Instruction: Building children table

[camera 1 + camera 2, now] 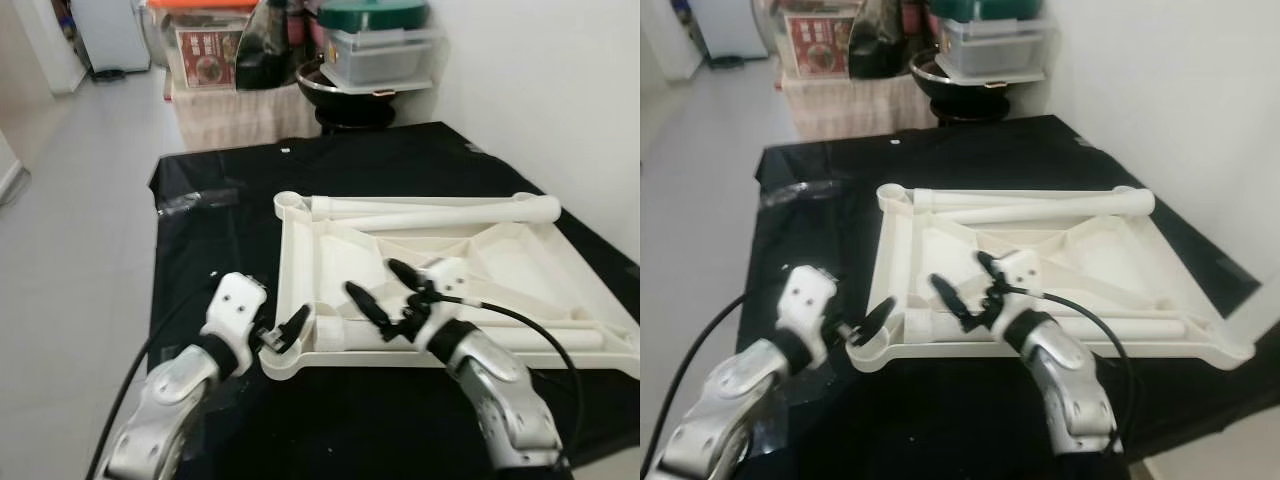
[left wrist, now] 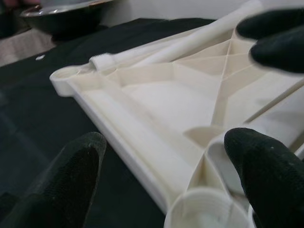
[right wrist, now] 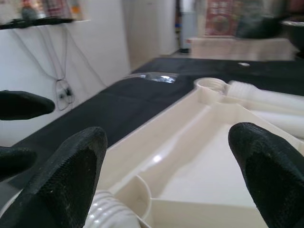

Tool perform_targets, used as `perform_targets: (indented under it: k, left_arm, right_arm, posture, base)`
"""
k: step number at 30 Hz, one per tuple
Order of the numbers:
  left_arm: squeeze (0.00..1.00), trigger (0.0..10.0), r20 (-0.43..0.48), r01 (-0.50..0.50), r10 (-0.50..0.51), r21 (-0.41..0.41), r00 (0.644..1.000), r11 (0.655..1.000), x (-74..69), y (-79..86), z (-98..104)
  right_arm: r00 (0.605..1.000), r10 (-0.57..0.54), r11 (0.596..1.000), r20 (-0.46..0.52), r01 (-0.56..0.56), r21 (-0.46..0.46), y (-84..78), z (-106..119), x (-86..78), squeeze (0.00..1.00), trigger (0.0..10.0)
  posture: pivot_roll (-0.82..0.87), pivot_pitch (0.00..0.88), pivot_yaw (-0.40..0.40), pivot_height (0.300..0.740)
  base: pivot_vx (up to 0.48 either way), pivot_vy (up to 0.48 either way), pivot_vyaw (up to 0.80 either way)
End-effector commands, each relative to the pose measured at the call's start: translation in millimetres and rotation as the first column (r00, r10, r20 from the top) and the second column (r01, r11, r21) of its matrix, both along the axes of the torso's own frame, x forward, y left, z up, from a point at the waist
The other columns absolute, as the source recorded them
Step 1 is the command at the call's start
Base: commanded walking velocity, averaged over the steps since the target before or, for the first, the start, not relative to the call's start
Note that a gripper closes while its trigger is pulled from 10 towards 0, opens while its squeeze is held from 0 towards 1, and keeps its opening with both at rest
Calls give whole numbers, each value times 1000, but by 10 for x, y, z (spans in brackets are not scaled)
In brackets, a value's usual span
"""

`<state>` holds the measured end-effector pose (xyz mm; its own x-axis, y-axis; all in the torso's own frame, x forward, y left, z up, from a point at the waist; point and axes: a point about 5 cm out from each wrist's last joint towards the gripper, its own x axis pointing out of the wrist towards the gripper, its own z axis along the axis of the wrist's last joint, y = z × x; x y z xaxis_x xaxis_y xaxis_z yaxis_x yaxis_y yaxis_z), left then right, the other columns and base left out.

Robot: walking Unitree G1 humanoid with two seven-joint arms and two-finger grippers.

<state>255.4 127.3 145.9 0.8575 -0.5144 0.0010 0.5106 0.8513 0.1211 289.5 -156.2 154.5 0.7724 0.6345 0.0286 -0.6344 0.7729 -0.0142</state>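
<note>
A big cream plastic table top point(image 1: 470, 262) lies upside down on a surface covered with a black cloth point(image 1: 230, 190). Its ribs and walls face up. Round sockets sit at its corners. One socket point(image 1: 290, 203) is at the far left corner. Long cream table legs point(image 1: 440, 210) lie across the far edge of the table top, side by side. Another leg point(image 1: 545, 338) lies inside the table top along the near edge.

The left tool point(image 1: 285, 332) is at the near left corner of the table top. Its two black fingers point(image 2: 71, 180) are apart, one on each side of the corner socket point(image 2: 204, 211). One finger is over the black cloth and the other is over the ribbed inside. They do not hold anything.

The right tool point(image 1: 385, 295) hangs over the near part of the table top, close to the left tool. Its black fingers point(image 3: 71, 175) are spread wide, with nothing between them. A black cable point(image 1: 530, 325) runs from it back along the silver arm.

Behind the surface stand a low stand with a tan cloth point(image 1: 240, 115), a dark bowl point(image 1: 345, 88) and a clear box with a green lid point(image 1: 380, 40). The floor point(image 1: 70, 220) is pale, and a white wall point(image 1: 540, 90) is on the right.
</note>
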Motion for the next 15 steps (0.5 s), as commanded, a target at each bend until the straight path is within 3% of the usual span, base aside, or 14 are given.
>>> perform_targets:
  k: [1,3,5,6,7,13,15]
  left_arm:
    - [0,10000,-20,31,-31,-21,999,999,-30,-15,9]
    - [0,10000,-58,84,-87,-52,995,995,-83,-34,23]
    - [0,10000,-58,84,-87,-52,995,995,-83,-34,23]
    - [0,10000,-90,103,-107,-51,990,993,-107,-43,51]
    - [0,10000,-101,101,-106,-48,989,994,-109,-41,58]
    - [0,10000,-140,-4,-1,-35,990,999,-24,19,84]
    - [0,10000,-234,-149,143,-8,962,989,50,110,35]
  right_arm:
    - [998,57,998,16,-57,-8,9,78,-14,0,10000]
    - [989,145,987,18,-144,-66,-26,125,-53,0,10000]
    - [989,145,987,18,-144,-66,-26,125,-53,0,10000]
    - [979,206,968,-1,-204,-144,-79,129,-84,0,10000]
    - [976,218,963,-10,-217,-162,-96,128,-88,0,10000]
    - [968,250,942,-14,-246,-229,-130,138,-102,0,10000]
    - [962,271,926,-30,-269,-265,-161,139,-107,0,10000]
  posture:
    - [-6,29,-21,740]
    - [2,35,-21,740]
    - [2,35,-21,740]
    - [5,37,-17,740]
    - [5,37,-17,740]
    - [6,39,-12,740]
    - [7,40,-9,740]
  base:
    - [0,-465,0]
    - [0,-465,0]
    - [0,-465,0]
    - [0,-412,0]
    - [0,-412,0]
    - [0,0,0]
    - [0,0,0]
